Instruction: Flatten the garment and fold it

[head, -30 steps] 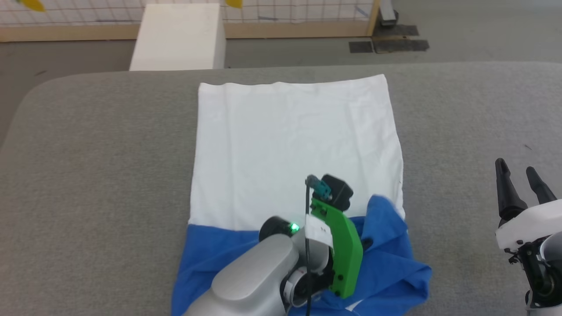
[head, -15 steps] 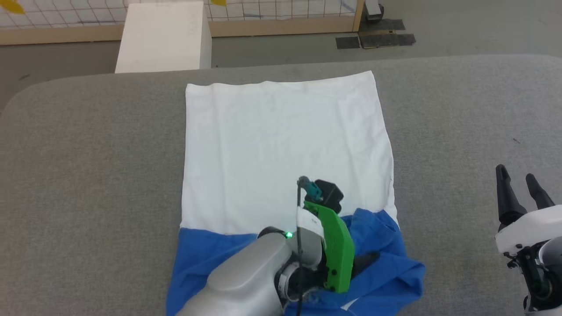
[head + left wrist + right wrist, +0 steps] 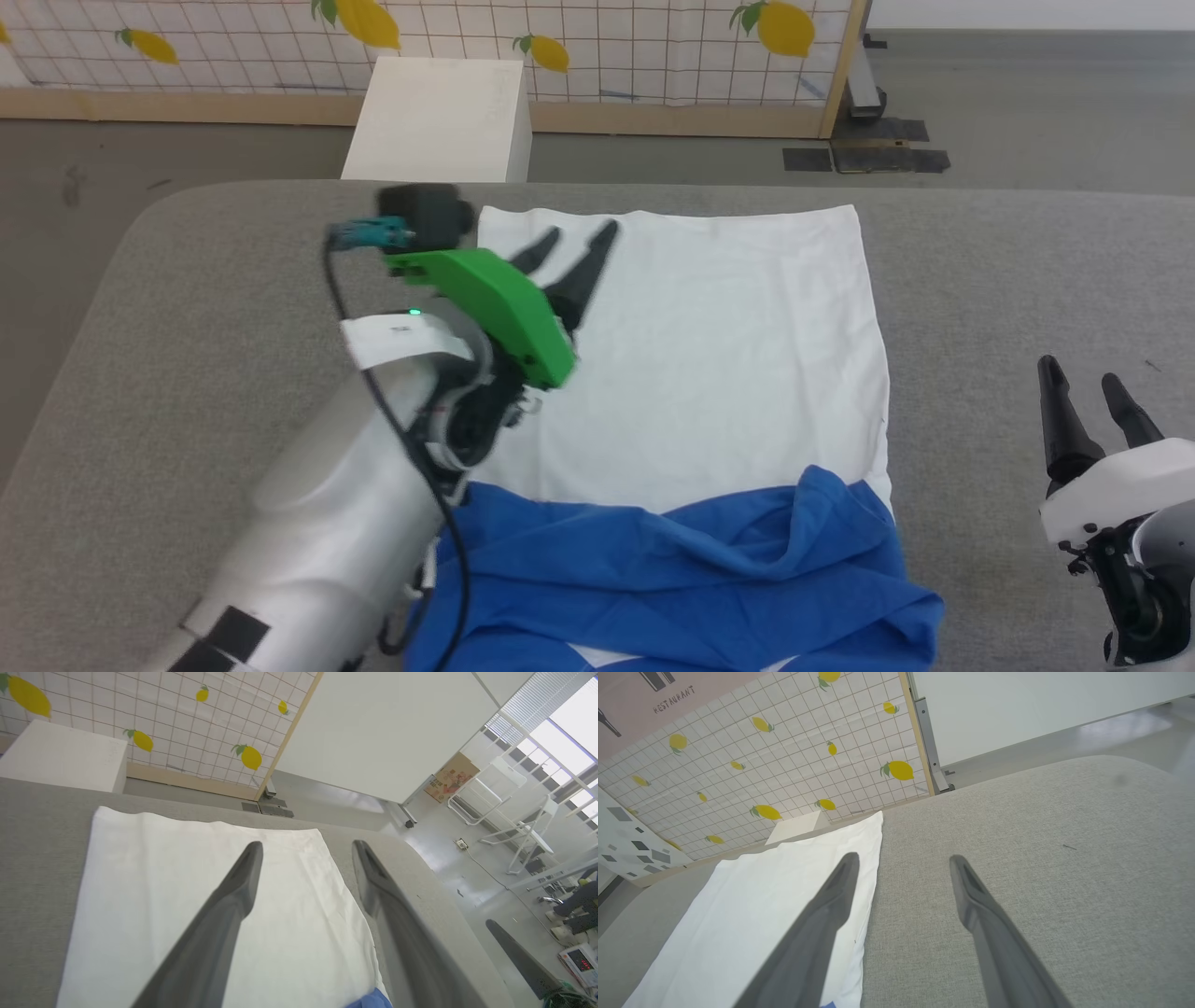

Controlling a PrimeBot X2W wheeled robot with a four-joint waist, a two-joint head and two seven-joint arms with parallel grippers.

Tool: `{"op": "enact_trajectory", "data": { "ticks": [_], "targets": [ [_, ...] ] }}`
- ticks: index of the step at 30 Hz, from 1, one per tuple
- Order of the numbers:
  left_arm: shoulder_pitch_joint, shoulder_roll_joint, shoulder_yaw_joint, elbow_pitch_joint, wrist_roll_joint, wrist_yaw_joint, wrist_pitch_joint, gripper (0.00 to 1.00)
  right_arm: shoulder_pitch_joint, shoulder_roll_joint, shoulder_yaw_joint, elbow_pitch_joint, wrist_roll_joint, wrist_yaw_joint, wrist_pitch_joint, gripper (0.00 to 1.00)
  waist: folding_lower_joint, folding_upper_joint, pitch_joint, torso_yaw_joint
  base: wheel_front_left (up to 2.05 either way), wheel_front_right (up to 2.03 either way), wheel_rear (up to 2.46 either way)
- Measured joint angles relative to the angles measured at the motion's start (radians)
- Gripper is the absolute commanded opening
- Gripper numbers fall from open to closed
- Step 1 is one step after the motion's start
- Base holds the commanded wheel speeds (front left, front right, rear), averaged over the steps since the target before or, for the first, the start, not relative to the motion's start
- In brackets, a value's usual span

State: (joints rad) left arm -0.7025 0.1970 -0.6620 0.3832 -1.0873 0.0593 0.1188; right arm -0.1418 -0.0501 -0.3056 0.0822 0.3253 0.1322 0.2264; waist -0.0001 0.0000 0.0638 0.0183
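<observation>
Lifted off the bunched blue shoulders, the left pincer [image 3: 583, 233] now hovers released and empty above the far-left white body of the garment [image 3: 709, 355], which lies on the grey tabletop [image 3: 1008, 271]. The right pincer [image 3: 1078, 373], also released, stands just right of it.

Bright even light filling each view, windows [image 3: 567, 732] glaring white in the left wrist view, left gripper [image 3: 584, 230] blurring in the head view, wrist views bending at edges, shadows lying faint.
</observation>
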Motion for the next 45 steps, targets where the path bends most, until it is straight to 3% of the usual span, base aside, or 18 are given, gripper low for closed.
{"op": "enact_trajectory", "data": {
  "ticks": [8, 9, 11, 16, 21, 26, 34, 40, 45],
  "targets": [
    [0.106, 0.174, 0.181, -0.031, 0.100, 0.085, -0.337, 1.00, -0.003, 0.000, 0.015, -0.010, -0.014, 0.000, 0.017, 1.00, 0.0000, 0.0000, 0.011, 0.023, 0.00, 0.00, 0.00],
    [0.210, 0.224, 0.216, -0.077, 0.204, 0.133, -0.372, 1.00, -0.005, 0.000, 0.013, -0.020, -0.029, 0.000, 0.038, 1.00, 0.0000, 0.0000, 0.024, 0.028, 0.00, 0.00, 0.00],
    [0.254, 0.227, 0.234, -0.109, 0.248, 0.145, -0.373, 1.00, -0.012, 0.000, 0.012, -0.022, -0.036, 0.000, 0.052, 1.00, 0.0000, 0.0000, 0.035, 0.031, 0.00, 0.00, 0.00],
    [0.329, 0.204, 0.311, -0.227, 0.376, 0.162, -0.376, 1.00, -0.100, -0.001, 0.012, -0.028, -0.062, 0.000, 0.123, 1.00, 0.0001, 0.0000, 0.081, 0.037, 0.00, 0.00, 0.00],
    [0.354, 0.162, 0.350, -0.304, 0.460, 0.160, -0.376, 1.00, -0.288, -0.053, 0.045, 0.007, -0.111, 0.000, 0.198, 1.00, 0.0001, 0.0000, 0.147, 0.043, 0.00, 0.00, 0.00],
    [0.353, 0.103, 0.390, -0.346, 0.500, 0.142, -0.376, 1.00, -0.532, -0.126, 0.085, 0.101, -0.168, 0.000, 0.286, 1.00, 0.0001, 0.0000, 0.234, 0.055, 0.00, 0.00, 0.00],
    [0.340, 0.011, 0.431, -0.370, 0.558, 0.090, -0.376, 1.00, -0.848, -0.190, 0.074, 0.302, -0.257, 0.000, 0.454, 1.00, 0.0002, 0.0000, 0.382, 0.098, 0.00, 0.00, 0.00],
    [0.328, -0.041, 0.464, -0.381, 0.608, 0.055, -0.376, 1.00, -0.932, -0.249, 0.133, 0.417, -0.331, 0.000, 0.588, 1.00, 0.0003, 0.0000, 0.472, 0.148, 0.00, 0.00, 0.00],
    [0.328, -0.073, 0.490, -0.392, 0.640, 0.031, -0.376, 1.00, -0.955, -0.259, 0.187, 0.454, -0.332, 0.000, 0.654, 1.00, 0.0003, 0.0000, 0.526, 0.186, 0.00, 0.00, 0.00]
  ]
}}
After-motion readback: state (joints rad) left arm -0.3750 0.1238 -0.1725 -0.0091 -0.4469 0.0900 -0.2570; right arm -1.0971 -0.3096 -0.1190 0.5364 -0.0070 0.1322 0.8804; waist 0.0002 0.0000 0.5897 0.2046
